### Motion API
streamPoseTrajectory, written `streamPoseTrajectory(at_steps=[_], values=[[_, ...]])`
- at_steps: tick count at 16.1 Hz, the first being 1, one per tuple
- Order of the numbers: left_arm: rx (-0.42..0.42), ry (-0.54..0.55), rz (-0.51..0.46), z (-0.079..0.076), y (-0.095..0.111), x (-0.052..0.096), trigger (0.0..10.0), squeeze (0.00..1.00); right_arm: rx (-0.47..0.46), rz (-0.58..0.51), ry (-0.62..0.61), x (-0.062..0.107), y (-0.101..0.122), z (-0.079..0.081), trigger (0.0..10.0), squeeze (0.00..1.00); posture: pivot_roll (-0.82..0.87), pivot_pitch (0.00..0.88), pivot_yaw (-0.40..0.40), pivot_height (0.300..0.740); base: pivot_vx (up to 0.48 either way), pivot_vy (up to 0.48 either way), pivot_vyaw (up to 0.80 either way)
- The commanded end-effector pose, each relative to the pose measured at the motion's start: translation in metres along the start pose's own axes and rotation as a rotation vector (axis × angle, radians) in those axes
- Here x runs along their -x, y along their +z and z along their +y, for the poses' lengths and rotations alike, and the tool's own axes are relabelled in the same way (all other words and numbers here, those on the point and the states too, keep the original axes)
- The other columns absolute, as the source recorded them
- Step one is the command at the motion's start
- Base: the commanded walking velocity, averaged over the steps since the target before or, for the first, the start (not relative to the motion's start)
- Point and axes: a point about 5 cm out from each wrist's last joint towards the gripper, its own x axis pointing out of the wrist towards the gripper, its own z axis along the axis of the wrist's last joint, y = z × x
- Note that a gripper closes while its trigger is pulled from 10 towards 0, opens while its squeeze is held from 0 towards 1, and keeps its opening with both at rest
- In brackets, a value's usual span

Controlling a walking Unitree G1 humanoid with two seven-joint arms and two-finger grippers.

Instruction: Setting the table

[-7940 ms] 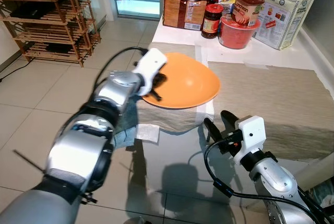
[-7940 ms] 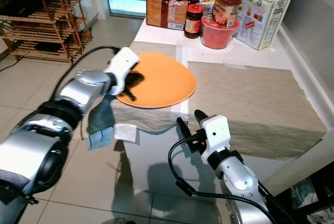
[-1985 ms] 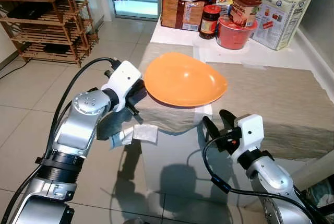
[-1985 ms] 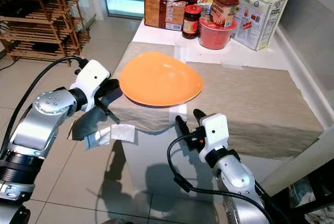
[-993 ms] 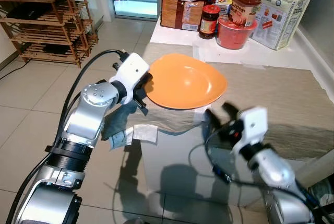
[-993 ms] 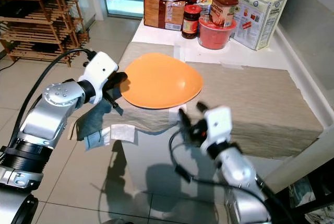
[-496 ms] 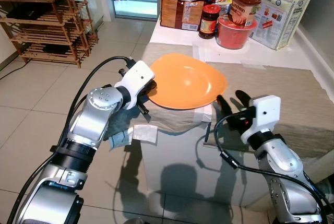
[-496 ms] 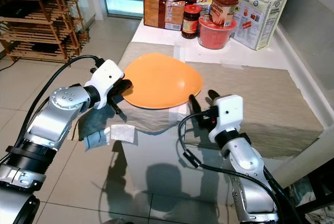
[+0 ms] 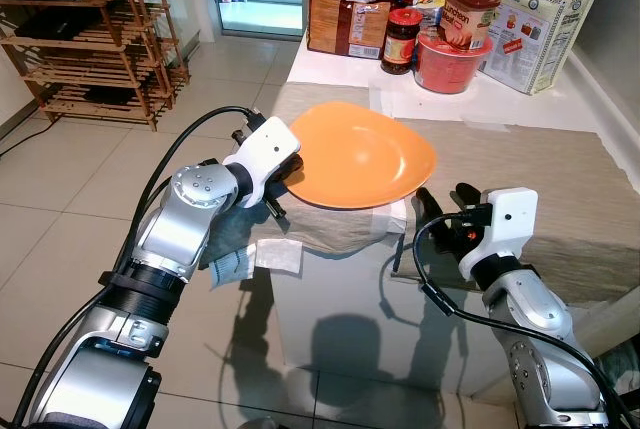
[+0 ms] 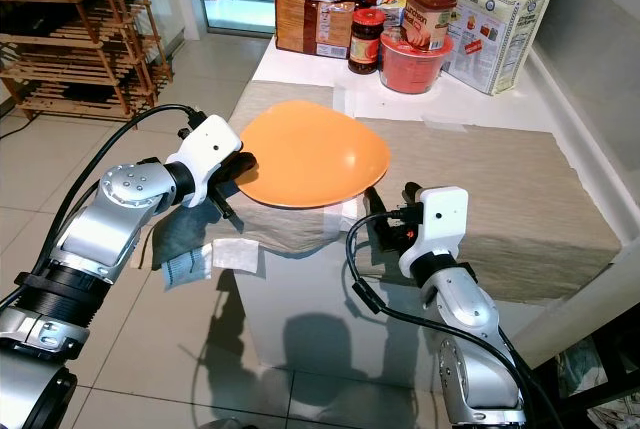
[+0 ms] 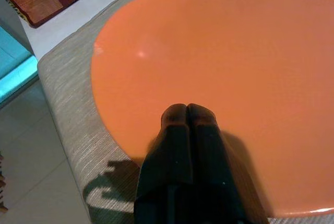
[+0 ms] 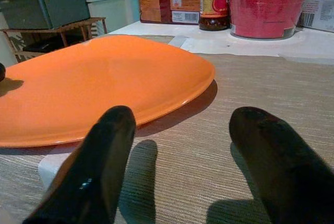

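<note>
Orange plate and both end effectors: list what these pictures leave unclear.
- Orange plate: underside hidden in every view.
- Left end effector: the closed fingers hide part of the rim.
- Right end effector: finger bases cut by the wrist view's bottom edge.
- Grocery bag: top cropped in the eye views.

At the far end of the bench (image 9: 520, 114) I see a group of groceries. There is a red bowl (image 9: 455, 61) with a brown-lidded tub (image 9: 472, 14) standing on it, and just beside it a dark jar (image 9: 403, 39) with a red lid. A brown package (image 9: 345, 21) stands further left, and a big white bag (image 9: 545, 19) is at the right. On the tiled floor (image 9: 90, 179), to the left, I see a wooden rack (image 9: 95, 44) with several shelves. A blue-grey cloth (image 9: 222, 249) hangs at the bench's near left corner, with a white label (image 9: 276, 255) beside it.
</note>
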Motion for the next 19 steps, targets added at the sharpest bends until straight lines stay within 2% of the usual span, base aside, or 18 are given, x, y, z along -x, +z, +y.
streamPoseTrajectory(at_steps=[1, 6, 7, 11, 15, 19], values=[[-0.010, -0.030, 0.038, -0.003, -0.005, -0.003, 10.0, 0.00, 0.004, 0.019, -0.013, 0.000, -0.003, -0.001, 10.0, 1.00, 0.03, 0.005, 0.022, 0.740, 0.000, 0.000, 0.00], [-0.020, -0.025, 0.029, -0.002, -0.004, -0.004, 10.0, 0.00, -0.007, 0.017, -0.037, -0.002, -0.002, -0.004, 10.0, 1.00, 0.03, 0.001, 0.023, 0.740, 0.000, 0.000, 0.00], [-0.022, -0.028, 0.027, -0.001, -0.004, -0.004, 10.0, 0.00, -0.017, 0.021, -0.050, -0.003, -0.002, -0.004, 10.0, 0.00, 0.03, 0.006, 0.022, 0.740, 0.000, 0.000, 0.00], [-0.034, -0.039, 0.027, -0.002, -0.005, -0.003, 10.0, 0.00, -0.100, 0.033, -0.079, -0.006, -0.003, -0.005, 10.0, 0.00, 0.04, 0.014, 0.020, 0.740, 0.000, 0.000, 0.00], [-0.003, -0.056, 0.076, -0.011, -0.025, -0.001, 10.0, 0.00, -0.137, 0.031, -0.095, -0.009, -0.002, -0.006, 10.0, 0.00, 0.04, 0.018, 0.019, 0.740, 0.000, 0.000, 0.00], [-0.002, -0.070, 0.098, -0.017, -0.036, 0.000, 10.0, 0.00, -0.192, 0.015, -0.111, -0.013, 0.002, -0.008, 10.0, 0.00, 0.04, 0.020, 0.015, 0.740, 0.000, 0.000, 0.00]])
